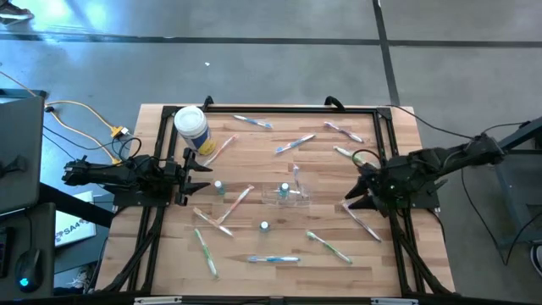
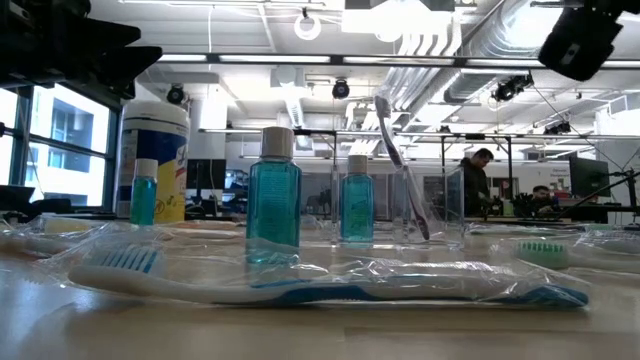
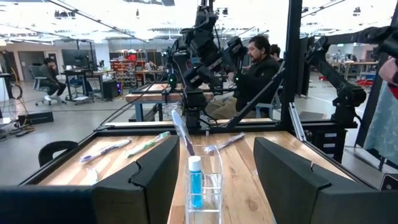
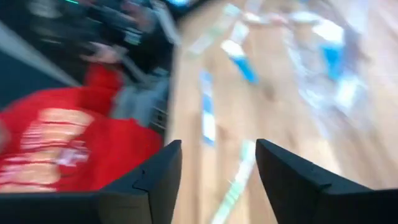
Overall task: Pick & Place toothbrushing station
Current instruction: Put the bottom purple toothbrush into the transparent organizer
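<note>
Writing: the white-lidded canister (image 1: 191,127) at the table's far left carries a yellow label with blue print; no word on it can be read in the low view. A white sheet (image 1: 69,229) off the table's left edge bears dark letters, cut off and only partly legible.

Task items: the clear cup (image 1: 286,195) stands near the middle of the wooden table (image 1: 279,165). In the left wrist view it holds a small blue bottle with a white cap (image 3: 195,182) and one toothbrush (image 3: 183,132) leaning out over its rim. Two more blue bottles stand apart on the wood, one left of the cup (image 1: 218,187), one nearer the front (image 1: 264,226). Wrapped toothbrushes lie scattered flat around them; a blue-handled one (image 1: 273,259) lies near the front edge, a green one (image 1: 207,252) at front left.

Left gripper (image 1: 201,176): arm stretched level from the left side, fingers spread apart and holding nothing, aimed at the cup, well short of it.

Right gripper (image 1: 354,196): arm reaching in from the right, wrist tilted down toward the table, fingers (image 4: 151,180) parted with nothing between them, above a wrapped toothbrush (image 1: 362,220) at the right edge.
</note>
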`<state>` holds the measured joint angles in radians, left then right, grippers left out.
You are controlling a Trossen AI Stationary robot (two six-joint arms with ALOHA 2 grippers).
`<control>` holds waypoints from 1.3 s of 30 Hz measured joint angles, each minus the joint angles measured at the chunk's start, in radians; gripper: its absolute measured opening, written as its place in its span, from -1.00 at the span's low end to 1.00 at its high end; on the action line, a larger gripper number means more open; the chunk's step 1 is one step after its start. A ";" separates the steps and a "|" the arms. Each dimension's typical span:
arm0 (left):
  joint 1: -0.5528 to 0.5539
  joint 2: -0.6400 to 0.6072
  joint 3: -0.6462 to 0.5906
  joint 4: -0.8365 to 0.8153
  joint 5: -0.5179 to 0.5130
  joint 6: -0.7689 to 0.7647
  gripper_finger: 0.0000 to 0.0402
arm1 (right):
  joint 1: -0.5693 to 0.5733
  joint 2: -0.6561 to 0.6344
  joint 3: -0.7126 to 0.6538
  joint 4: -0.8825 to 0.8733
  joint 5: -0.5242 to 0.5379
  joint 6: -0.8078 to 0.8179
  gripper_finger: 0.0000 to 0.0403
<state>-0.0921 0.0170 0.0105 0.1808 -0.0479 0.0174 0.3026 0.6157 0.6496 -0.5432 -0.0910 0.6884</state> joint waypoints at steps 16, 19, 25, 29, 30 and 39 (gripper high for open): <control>0.000 0.000 0.000 -0.005 0.001 0.004 0.03 | 0.076 0.148 0.063 -0.417 0.014 0.415 -0.24; 0.000 0.000 0.000 -0.019 0.001 0.002 0.03 | 0.070 0.182 0.063 -0.416 0.040 0.439 -0.24; 0.000 0.000 0.000 -0.050 0.002 -0.022 0.03 | 0.071 0.277 0.059 -0.427 0.027 0.517 -0.25; 0.000 0.000 0.000 -0.050 0.005 -0.025 0.03 | 0.071 0.358 0.058 -0.445 0.064 0.576 -0.25; 0.000 0.000 0.000 -0.050 0.005 -0.025 0.03 | 0.071 0.379 0.058 -0.448 0.070 0.587 -0.25; 0.000 0.000 0.000 -0.050 0.005 -0.026 0.03 | 0.071 0.568 0.058 -0.443 0.091 0.476 -0.25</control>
<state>-0.0922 0.0171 0.0105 0.1307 -0.0433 -0.0086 0.3733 1.1832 0.7078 -0.9863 -0.0001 1.1648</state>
